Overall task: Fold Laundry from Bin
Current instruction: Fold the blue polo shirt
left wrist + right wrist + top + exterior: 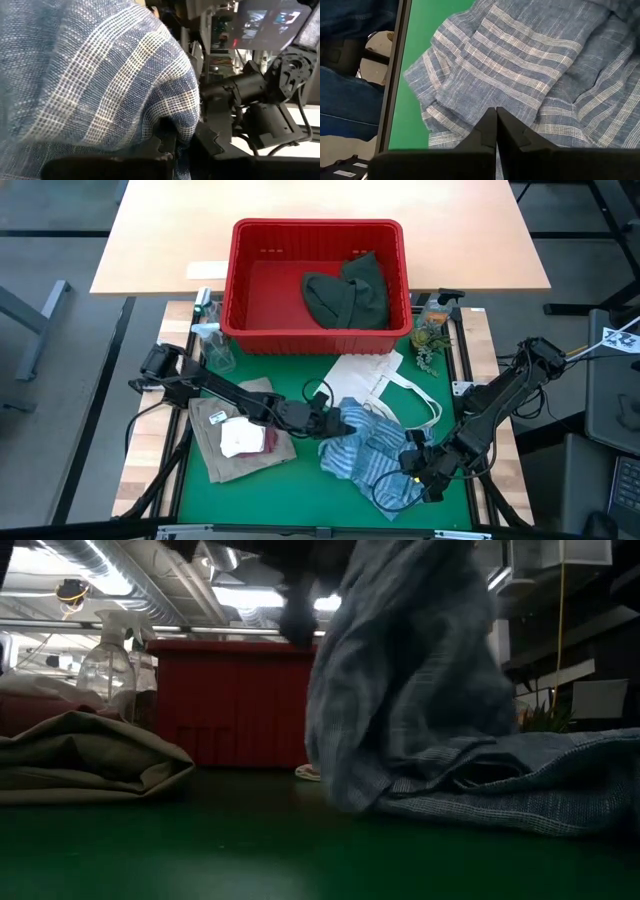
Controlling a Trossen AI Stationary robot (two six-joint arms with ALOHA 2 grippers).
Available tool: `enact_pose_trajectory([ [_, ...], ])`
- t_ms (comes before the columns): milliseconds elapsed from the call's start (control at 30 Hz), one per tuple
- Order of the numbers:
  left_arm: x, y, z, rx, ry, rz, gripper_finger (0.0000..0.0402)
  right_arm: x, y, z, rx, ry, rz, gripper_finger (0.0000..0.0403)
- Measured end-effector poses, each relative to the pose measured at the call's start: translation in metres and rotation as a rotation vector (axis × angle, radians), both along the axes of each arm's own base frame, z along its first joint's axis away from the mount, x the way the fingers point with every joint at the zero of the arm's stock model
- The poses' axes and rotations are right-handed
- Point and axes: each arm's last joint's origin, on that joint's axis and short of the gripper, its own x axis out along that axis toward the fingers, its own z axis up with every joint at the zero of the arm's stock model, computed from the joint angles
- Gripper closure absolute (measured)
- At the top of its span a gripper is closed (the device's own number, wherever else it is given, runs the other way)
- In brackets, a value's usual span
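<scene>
Laundry is spread over the green mat (300,480) of the counter. The striped shirt (370,445) lies crumpled near the mat's middle, toward the right arm's side, and is gripped at one place. The left pincer (335,423) is clamped on the shirt's far-left edge, and a fold of the cloth is lifted off the mat there; in the left wrist view the fabric is seen bunched between the dark fingers (167,142). The right pincer (418,470) is held above the shirt's lower right part, its fingers (507,132) pressed together with no cloth between them.

The tan garment (235,440) is laid flat on the left side of the mat, with the white cloth (240,438) and the maroon cloth (268,441) on top of it. A white tote (370,375) is seen between the shirt and the bin (318,285). The bin is set at the far edge, and the green garment (348,292) is left inside it, toward its right wall. A spray bottle (210,345) stands just beside the bin's left corner.
</scene>
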Motion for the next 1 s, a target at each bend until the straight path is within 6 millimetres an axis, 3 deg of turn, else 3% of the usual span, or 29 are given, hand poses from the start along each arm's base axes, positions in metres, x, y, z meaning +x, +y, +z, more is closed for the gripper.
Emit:
enact_pose_trajectory([
  [200,0.033,-0.011,0.003,0.063,-0.037,-0.041,0.0384,0.0,0.001,0.003,0.024,0.022,0.019,0.0402],
  [400,0.069,-0.027,0.005,0.096,-0.09,-0.098,0.0384,0.001,0.004,0.028,0.029,0.05,0.053,0.0402],
  [567,0.095,-0.041,-0.008,0.151,-0.107,-0.145,0.0384,0.001,0.003,0.05,-0.02,0.037,0.065,0.0402],
  [800,0.117,-0.047,-0.035,0.17,-0.089,-0.138,0.0384,0.001,0.002,0.073,-0.024,0.033,0.066,0.0402],
  [1000,0.12,-0.048,-0.049,0.193,-0.059,-0.079,0.0382,0.001,0.003,0.076,-0.028,0.021,0.088,0.0402],
])
